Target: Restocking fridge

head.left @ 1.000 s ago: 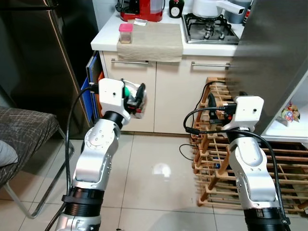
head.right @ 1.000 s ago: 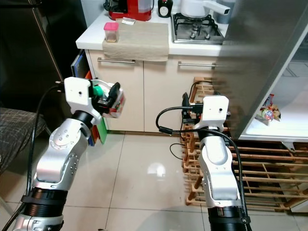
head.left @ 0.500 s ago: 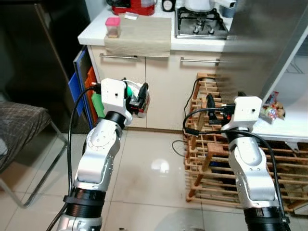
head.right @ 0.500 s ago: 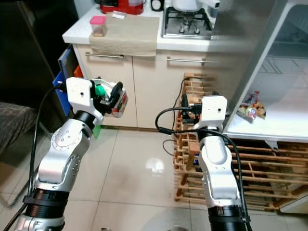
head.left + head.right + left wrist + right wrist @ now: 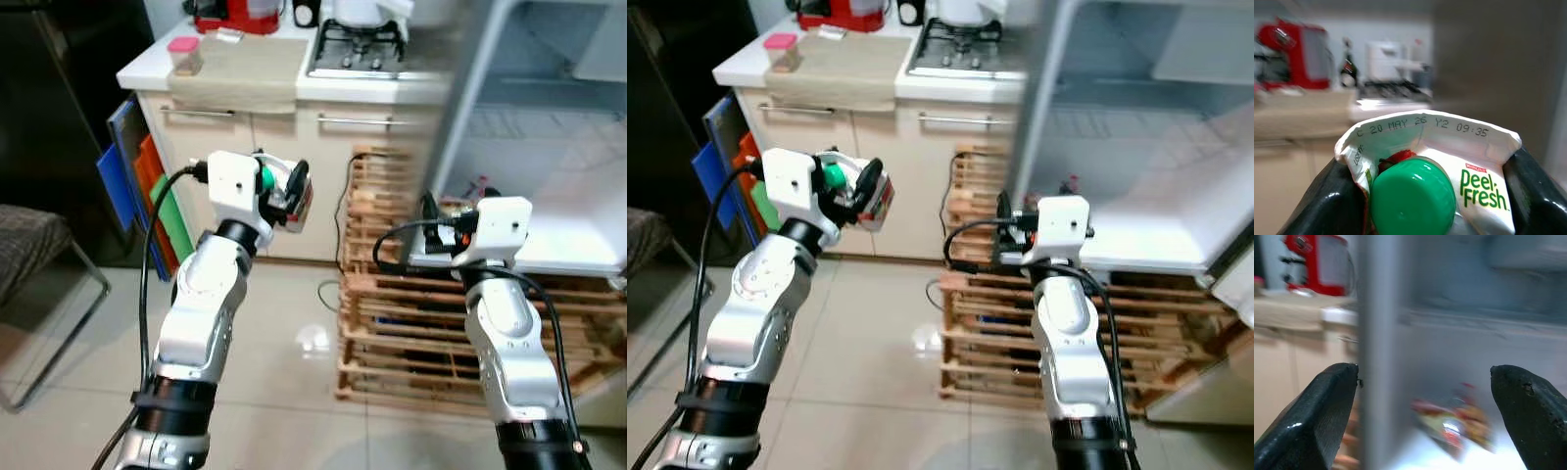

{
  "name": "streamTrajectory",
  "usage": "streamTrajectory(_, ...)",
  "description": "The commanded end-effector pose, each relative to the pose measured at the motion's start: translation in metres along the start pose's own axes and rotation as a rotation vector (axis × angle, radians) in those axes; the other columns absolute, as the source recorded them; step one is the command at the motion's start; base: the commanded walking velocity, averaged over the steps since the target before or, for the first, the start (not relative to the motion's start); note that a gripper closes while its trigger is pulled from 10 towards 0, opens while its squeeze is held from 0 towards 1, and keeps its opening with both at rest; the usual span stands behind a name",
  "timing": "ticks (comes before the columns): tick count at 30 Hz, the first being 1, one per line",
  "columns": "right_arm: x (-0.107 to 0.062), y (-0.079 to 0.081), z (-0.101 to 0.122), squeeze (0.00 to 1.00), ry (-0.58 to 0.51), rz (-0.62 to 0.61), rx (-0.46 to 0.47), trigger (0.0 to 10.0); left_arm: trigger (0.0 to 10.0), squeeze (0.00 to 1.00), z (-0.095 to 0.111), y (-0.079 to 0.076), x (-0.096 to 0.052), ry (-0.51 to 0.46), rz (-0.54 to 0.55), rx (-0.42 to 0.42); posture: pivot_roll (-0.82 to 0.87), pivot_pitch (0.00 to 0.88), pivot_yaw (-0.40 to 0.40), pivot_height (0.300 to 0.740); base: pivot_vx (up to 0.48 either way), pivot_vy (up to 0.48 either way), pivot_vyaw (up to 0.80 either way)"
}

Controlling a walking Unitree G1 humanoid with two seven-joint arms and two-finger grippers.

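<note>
My left gripper (image 5: 290, 194) is held up at chest height, shut on a white Peel Fresh carton (image 5: 1459, 166) with a green screw cap (image 5: 1413, 198). The same carton (image 5: 298, 203) sits in front of the cream kitchen cabinets. My right gripper (image 5: 1424, 372) is open and holds nothing; its black fingers (image 5: 1312, 421) frame the edge of the open fridge. The fridge (image 5: 549, 147) stands ahead on the right with a white shelf (image 5: 558, 250). A small colourful packet (image 5: 1455, 423) lies on that shelf.
A wooden slatted rack (image 5: 392, 313) stands on the tiled floor below the fridge shelf. To the left is a counter (image 5: 245, 73) with a pink-lidded jar (image 5: 182, 56), a gas hob (image 5: 358, 54) and a red appliance (image 5: 225, 12). Coloured boards (image 5: 137, 181) lean beside the cabinet; a chair (image 5: 39, 255) is at far left.
The whole picture has slid left, so the camera has turned right: the fridge interior now fills the right side. Both arms keep their pose; the carton stays in the left gripper.
</note>
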State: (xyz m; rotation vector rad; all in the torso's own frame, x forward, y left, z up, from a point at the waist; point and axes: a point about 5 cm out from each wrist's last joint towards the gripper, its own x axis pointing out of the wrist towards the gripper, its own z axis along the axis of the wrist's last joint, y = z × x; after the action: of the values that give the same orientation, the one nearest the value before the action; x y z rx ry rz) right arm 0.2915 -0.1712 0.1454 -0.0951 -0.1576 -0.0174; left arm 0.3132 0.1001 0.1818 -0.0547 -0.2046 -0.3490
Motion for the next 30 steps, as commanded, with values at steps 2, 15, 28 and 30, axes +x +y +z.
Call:
streamTrajectory(2,0.001,-0.001,0.006,0.00,-0.029,-0.009,0.000,10.0,10.0,0.00,0.007,-0.003,0.005,-0.021,-0.030,-0.003,-0.08,0.000,0.047,0.740,0.251,-0.405,0.00)
streamTrajectory(15,-0.002,-0.002,0.004,0.00,-0.025,-0.002,0.005,10.0,10.0,0.00,0.010,-0.010,0.010,-0.034,-0.059,0.016,-0.09,0.000,0.049,0.740,0.266,-0.396,0.00)
streamTrajectory(28,-0.004,0.004,0.001,0.00,-0.012,0.055,0.031,10.0,10.0,0.00,0.005,-0.010,0.014,-0.008,-0.046,0.010,-0.09,0.000,0.046,0.740,0.079,-0.077,-0.13)
streamTrajectory(30,-0.006,0.008,-0.001,0.00,0.003,0.103,0.043,10.0,10.0,0.00,0.003,-0.009,0.018,-0.001,-0.042,0.016,-0.09,0.000,0.043,0.740,0.000,0.000,0.00)
